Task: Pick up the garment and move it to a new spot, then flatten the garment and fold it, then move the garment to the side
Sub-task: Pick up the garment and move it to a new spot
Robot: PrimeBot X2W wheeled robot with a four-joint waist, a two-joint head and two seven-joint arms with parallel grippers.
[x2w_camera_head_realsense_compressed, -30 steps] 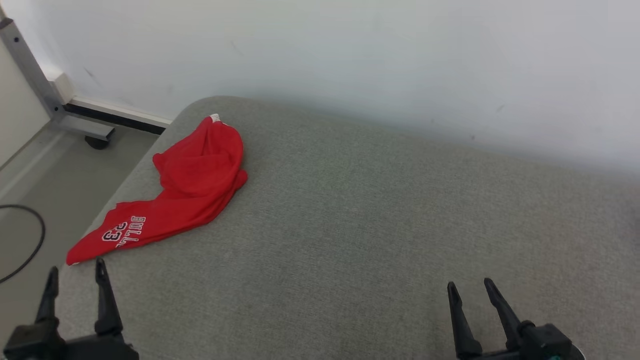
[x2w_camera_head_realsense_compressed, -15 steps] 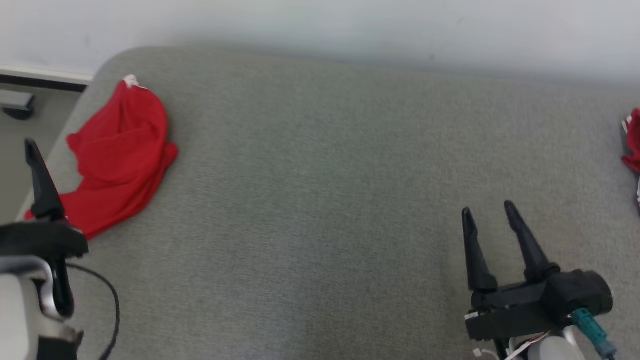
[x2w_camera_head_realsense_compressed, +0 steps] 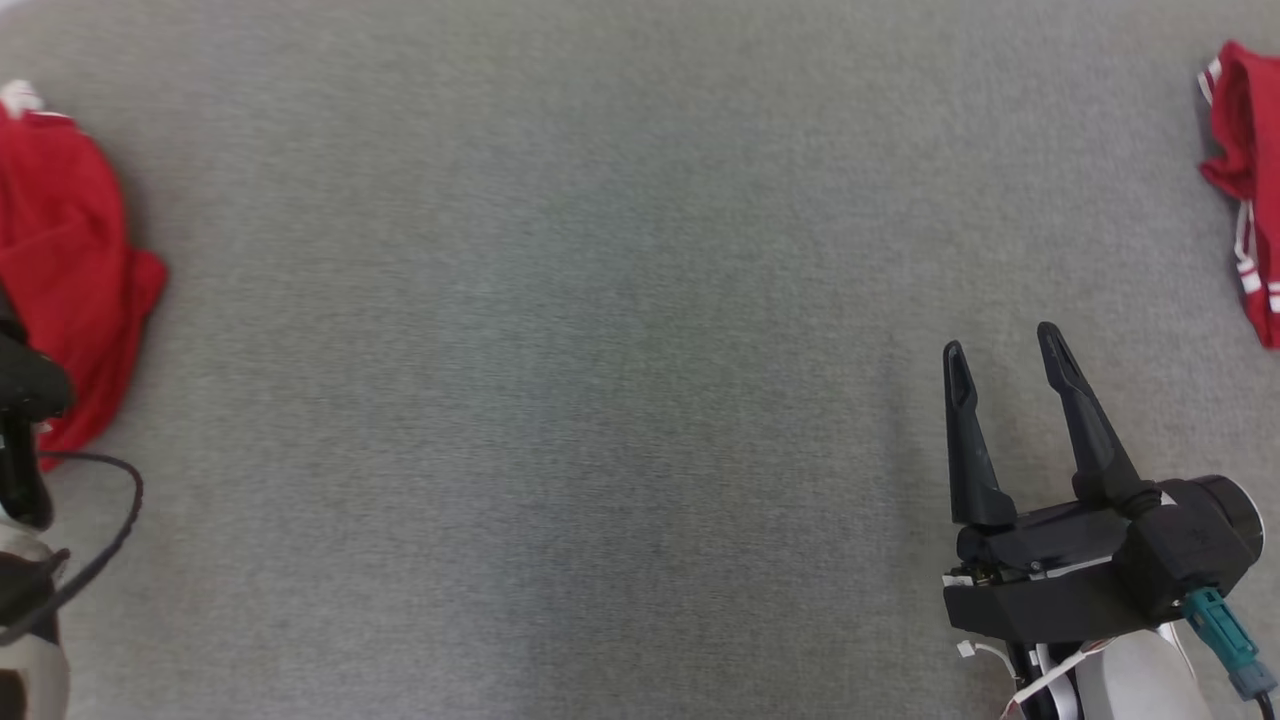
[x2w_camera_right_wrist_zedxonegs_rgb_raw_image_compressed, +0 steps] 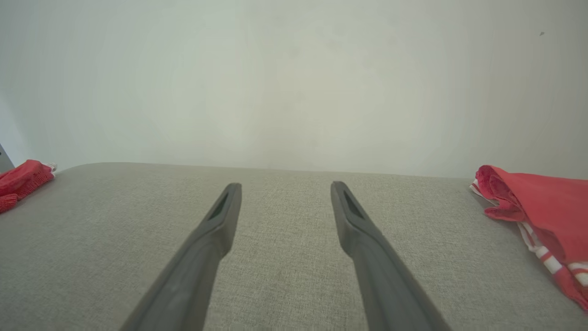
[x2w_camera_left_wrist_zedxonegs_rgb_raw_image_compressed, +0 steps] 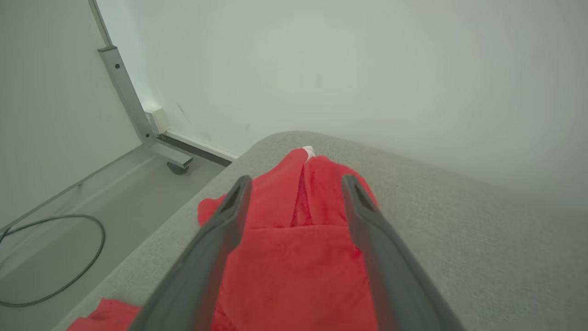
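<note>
You have the red garment (x2w_camera_head_realsense_compressed: 70,250) crumpled at nine o'clock on the grey padded surface (x2w_camera_head_realsense_compressed: 600,350). Your left end effector (x2w_camera_left_wrist_zedxonegs_rgb_raw_image_compressed: 296,193) points straight at it, fingers spread and empty. Your right end effector (x2w_camera_head_realsense_compressed: 1000,342) sits at four o'clock, also wide open and holding nothing. A white-striped red garment (x2w_camera_head_realsense_compressed: 1245,180) lies at two o'clock.

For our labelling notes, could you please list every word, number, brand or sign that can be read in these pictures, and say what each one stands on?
None can be read.
The left-hand garment shows only plain red cloth from here.
The striped garment shows white stripes but no lettering.
The right pincer and the grey cushion bear no legible marks.
</note>
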